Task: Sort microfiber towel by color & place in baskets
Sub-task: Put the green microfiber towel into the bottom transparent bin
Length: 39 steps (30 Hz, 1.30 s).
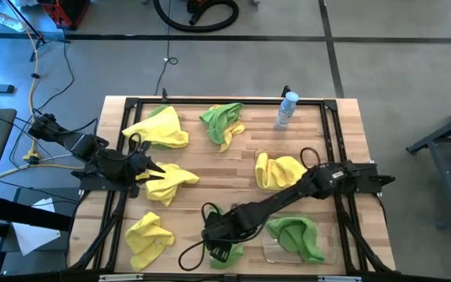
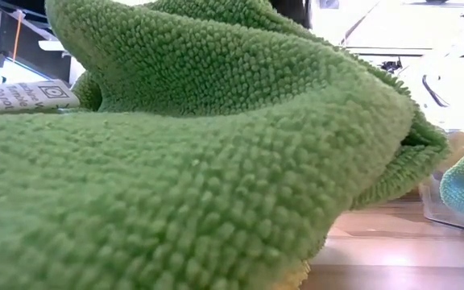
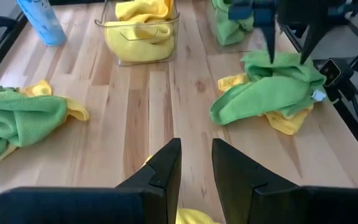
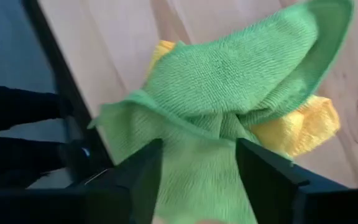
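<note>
My right gripper point(image 1: 216, 237) point(image 4: 197, 180) is open and points down over a green towel point(image 1: 224, 252) point(image 3: 269, 90) point(image 2: 216, 161) at the table's near edge. This towel lies on a yellow one point(image 4: 297, 127). My left gripper point(image 1: 156, 170) point(image 3: 196, 168) is open by a narrow gap, high over the table at the left edge of a yellow towel point(image 1: 171, 182); I cannot tell whether it touches. One clear basket point(image 1: 276, 188) point(image 3: 143, 56) holds a yellow towel, the other point(image 1: 331, 249) point(image 2: 457, 217) a green one. My right gripper comes at the green towel from above, its open fingers point(image 3: 271, 50) above either side of a raised fold point(image 4: 194, 134) in its middle. The fingertips are still above the cloth. The towel lies rumpled on the table, draped over the yellow towel.
More towels lie loose: a yellow one point(image 1: 159, 129) at far left, a green and yellow pair point(image 1: 224, 123) point(image 3: 17, 118) at far middle, a yellow one point(image 1: 149, 237) at near left. A clear bottle with a blue cap point(image 1: 286, 110) point(image 3: 42, 22) stands near the far edge. A black frame point(image 1: 331, 149) borders the table.
</note>
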{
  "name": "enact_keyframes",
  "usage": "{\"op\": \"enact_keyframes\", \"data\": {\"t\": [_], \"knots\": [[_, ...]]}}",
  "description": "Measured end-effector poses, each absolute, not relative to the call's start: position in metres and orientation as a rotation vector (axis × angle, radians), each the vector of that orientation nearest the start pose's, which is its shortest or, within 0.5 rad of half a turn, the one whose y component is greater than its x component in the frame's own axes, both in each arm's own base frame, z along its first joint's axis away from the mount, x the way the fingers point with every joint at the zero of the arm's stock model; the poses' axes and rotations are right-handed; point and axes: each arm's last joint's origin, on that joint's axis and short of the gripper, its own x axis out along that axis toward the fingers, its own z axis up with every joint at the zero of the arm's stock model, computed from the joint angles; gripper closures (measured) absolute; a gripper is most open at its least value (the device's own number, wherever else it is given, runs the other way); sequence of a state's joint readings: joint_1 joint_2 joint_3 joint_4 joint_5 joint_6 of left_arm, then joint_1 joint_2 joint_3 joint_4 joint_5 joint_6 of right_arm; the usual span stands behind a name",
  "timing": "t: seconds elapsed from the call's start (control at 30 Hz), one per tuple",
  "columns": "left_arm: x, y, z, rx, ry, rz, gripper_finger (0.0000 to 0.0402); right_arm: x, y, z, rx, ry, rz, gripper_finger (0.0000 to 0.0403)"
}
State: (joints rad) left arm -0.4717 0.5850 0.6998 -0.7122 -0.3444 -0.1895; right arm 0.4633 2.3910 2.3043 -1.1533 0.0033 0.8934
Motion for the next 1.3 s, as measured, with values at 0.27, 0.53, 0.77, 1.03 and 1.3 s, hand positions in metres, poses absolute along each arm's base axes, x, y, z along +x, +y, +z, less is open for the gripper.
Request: {"op": "enact_keyframes", "data": {"t": [0.27,0.53,0.77,1.03,1.3], "knots": [[0.107,-0.044,0.283,0.062,0.558,-0.075,0.0326,0.453,0.222,0.183,0.436,1.345,-0.238,0.0154],[0.107,-0.044,0.283,0.078,0.557,-0.080,0.0326,0.452,0.218,0.169,0.393,1.380,-0.303,0.0275],[0.107,-0.044,0.283,0.067,0.559,-0.076,0.0326,0.448,0.213,0.201,0.404,1.327,-0.310,0.0379],[0.107,-0.044,0.283,0.069,0.558,-0.077,0.0326,0.419,0.219,0.280,0.403,1.061,-0.363,0.0394],[0.107,-0.044,0.283,0.064,0.558,-0.075,0.0326,0.367,0.220,0.349,0.550,0.986,-0.391,0.0401]]}}
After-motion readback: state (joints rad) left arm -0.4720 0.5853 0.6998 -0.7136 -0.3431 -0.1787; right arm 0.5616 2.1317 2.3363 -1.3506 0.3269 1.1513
